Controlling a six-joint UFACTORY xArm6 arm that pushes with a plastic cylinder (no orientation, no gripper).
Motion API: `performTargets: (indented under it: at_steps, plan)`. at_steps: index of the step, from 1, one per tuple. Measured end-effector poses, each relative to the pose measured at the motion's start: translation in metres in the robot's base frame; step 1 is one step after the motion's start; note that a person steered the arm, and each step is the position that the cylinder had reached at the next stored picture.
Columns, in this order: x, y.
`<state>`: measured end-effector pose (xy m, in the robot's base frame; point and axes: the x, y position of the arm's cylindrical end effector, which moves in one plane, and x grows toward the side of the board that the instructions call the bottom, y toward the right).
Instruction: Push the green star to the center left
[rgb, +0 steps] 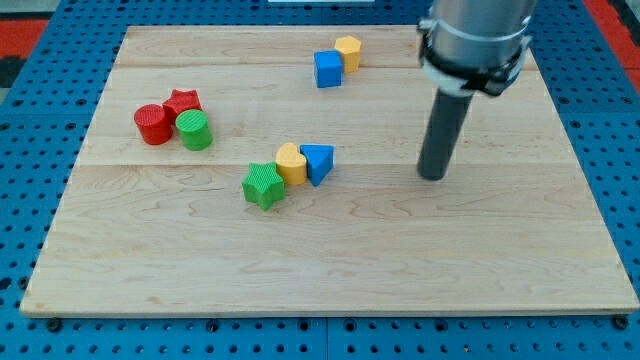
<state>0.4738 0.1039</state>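
the arm ends in a plain dark rod with no jaws to open or close, and it grips nothing; my tip rests on the wooden board in the right half of the frame, around mid-height. it touches no block, and the nearest one, the blue triangle, sits well apart toward the view's left.

the green star lies a little left of the frame's centre, just below the middle. it touches the yellow block, a rounded shape, at its upper right, and that one touches the blue triangle in turn, so the three form a short row rising toward the right.

in the upper left of the frame, a red cylinder, a red star and a green cylinder cluster tightly. near the top centre, a blue cube sits against another yellow block.
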Motion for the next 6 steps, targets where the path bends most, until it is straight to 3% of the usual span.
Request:
performTargets:
  at_steps: [1, 3, 6]
  plan:
    - [0.007, -0.039]
    - [0.010, -0.061]
    - [0.011, -0.162]
